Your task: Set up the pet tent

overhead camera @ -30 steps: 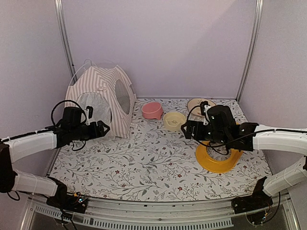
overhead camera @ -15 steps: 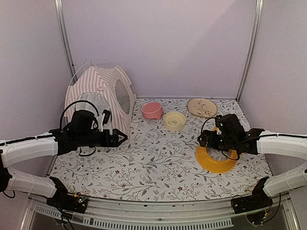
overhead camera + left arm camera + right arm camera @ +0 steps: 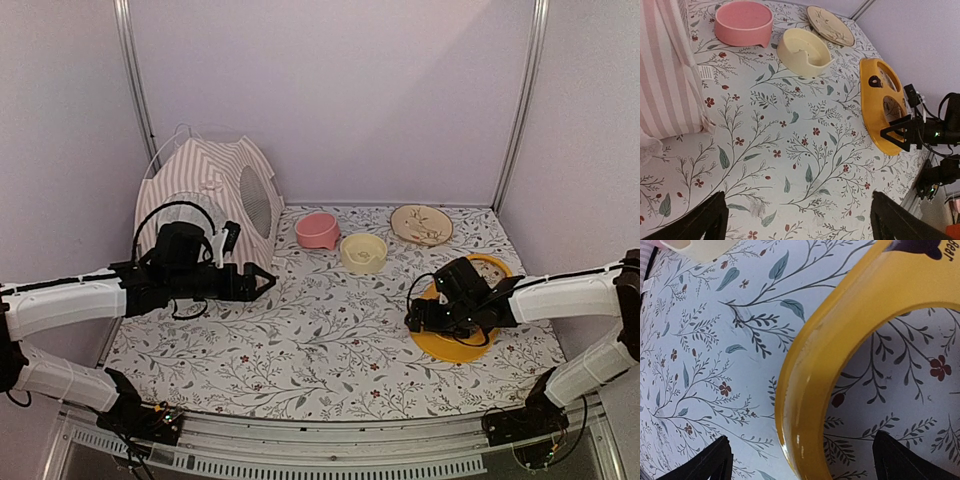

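Note:
The pet tent stands upright at the back left, pink-and-white striped, with a round mesh window facing right and thin white poles arching over it. In the left wrist view only its striped wall shows, at the left edge. My left gripper hovers just right of the tent's front corner, open and empty, with bare cloth between its fingers. My right gripper is open and low over the left rim of a yellow ring. That rim lies between its fingertips, and nothing is held.
A pink bowl, a cream bowl and a patterned plate sit along the back of the floral tablecloth. Side walls close in on the left and right. The left wrist view also shows the bowls and the yellow ring.
My left arm has swung right, away from the tent's front, and its jaws have opened wider. My right arm has dropped and pulled back towards the near side, onto the yellow ring's rim.

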Motion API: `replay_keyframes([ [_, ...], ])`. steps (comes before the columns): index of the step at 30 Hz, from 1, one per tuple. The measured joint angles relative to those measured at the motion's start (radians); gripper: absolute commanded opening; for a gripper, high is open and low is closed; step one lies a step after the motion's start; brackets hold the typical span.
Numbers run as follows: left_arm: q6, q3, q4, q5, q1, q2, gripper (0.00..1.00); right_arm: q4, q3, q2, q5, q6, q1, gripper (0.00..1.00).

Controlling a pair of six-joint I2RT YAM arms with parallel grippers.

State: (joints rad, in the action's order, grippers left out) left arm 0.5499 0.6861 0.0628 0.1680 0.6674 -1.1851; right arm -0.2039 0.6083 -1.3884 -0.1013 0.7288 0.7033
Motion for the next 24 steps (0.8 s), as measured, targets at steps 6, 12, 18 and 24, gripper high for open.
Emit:
replay_keyframes([
  [6,-0.008,0.002,0.002,-0.003,0.000,0.000,0.99,0.012,0.141,-0.164,0.011,0.026,0.152,0.99],
  [12,-0.015,0.003,0.005,-0.019,0.000,0.005,1.00,0.028,0.451,-0.381,0.063,0.026,0.281,0.99],
  [18,-0.015,0.005,0.010,-0.022,0.000,0.017,0.99,0.032,0.617,-0.412,0.074,-0.022,0.290,0.99],
  [24,-0.016,0.005,0.003,0.008,0.002,0.022,0.99,-0.010,0.603,-0.372,0.028,-0.069,0.275,0.99],
])
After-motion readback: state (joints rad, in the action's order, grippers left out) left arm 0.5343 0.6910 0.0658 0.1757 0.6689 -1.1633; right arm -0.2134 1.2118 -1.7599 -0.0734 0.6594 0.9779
